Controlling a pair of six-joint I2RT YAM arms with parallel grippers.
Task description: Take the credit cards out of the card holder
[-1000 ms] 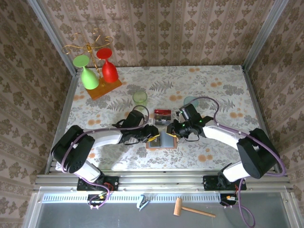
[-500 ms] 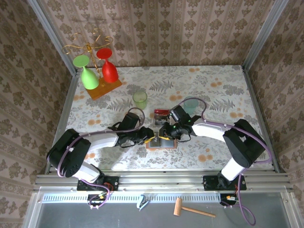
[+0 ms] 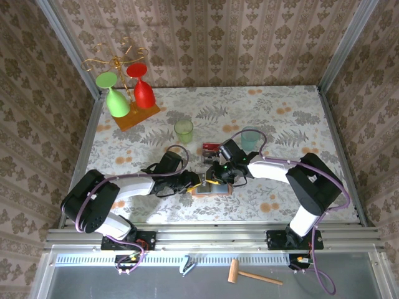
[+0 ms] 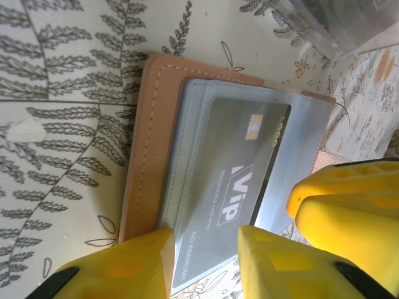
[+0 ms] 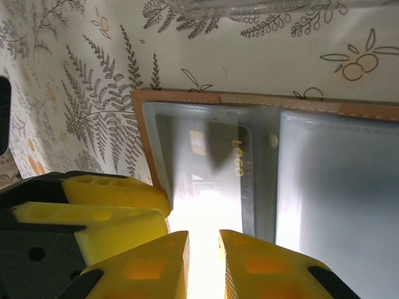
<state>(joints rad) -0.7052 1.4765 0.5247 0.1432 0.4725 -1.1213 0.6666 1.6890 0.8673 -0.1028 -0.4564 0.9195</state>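
Note:
The salmon-pink card holder lies open on the table between both arms. A silvery-grey credit card sits in its grey-blue pocket, its near end sticking out towards my left gripper. That gripper's jaws stand apart over the card's end. My right gripper is over the same card from the other side, jaws almost together, with glare and nothing visible between them. A clear plastic box with red and dark contents stands on the cloth behind the holder.
A green cup and a pale blue cup stand just behind the holder. A rack with a green glass and a red glass stands on an orange base at the back left.
My right gripper has moved left onto the card holder, closing up to the left gripper. The left gripper has shifted slightly; the holder stays put.

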